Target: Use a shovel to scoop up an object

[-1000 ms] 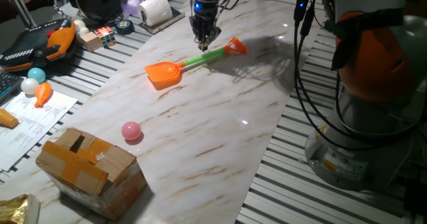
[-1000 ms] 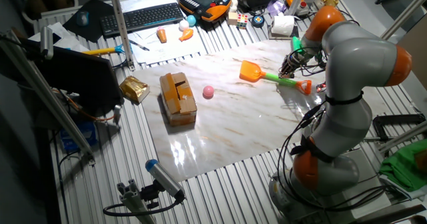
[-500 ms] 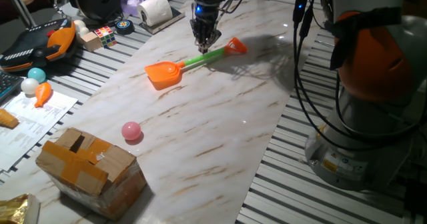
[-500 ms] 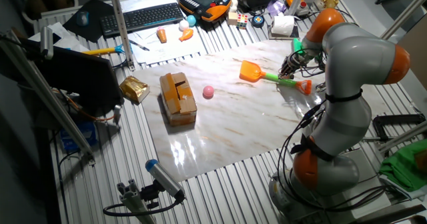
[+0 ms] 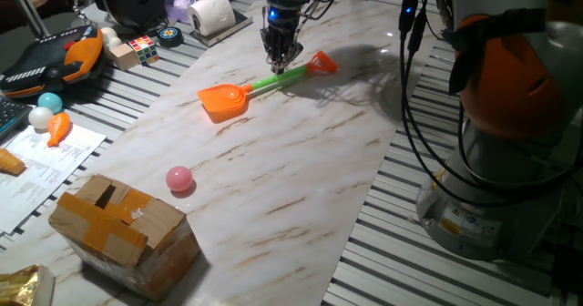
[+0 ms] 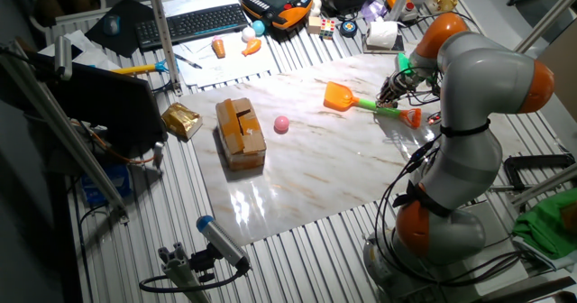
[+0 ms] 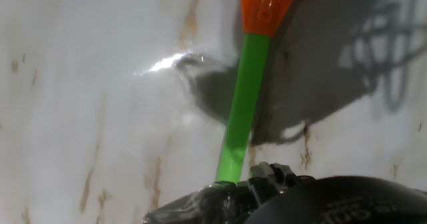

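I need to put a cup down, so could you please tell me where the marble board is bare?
Bare marble lies between the orange-and-green plastic shovel and small pink ball, and toward the robot base. The striped table beyond is crowded.

Shovel (image 5: 264, 84): orange blade, light green shaft, orange end; ball (image 5: 179, 178) pink. Table (image 5: 301, 188) is white marble-look with brown streaks, edged by black-and-white striped slats; cardboard box (image 5: 123, 224) near its corner is brown with orange-tan tape. Arm (image 6: 469, 87) is grey with orange joints; paper roll (image 5: 213, 13) white; small balls by the far edge teal (image 5: 49, 101) and white (image 5: 40, 117).
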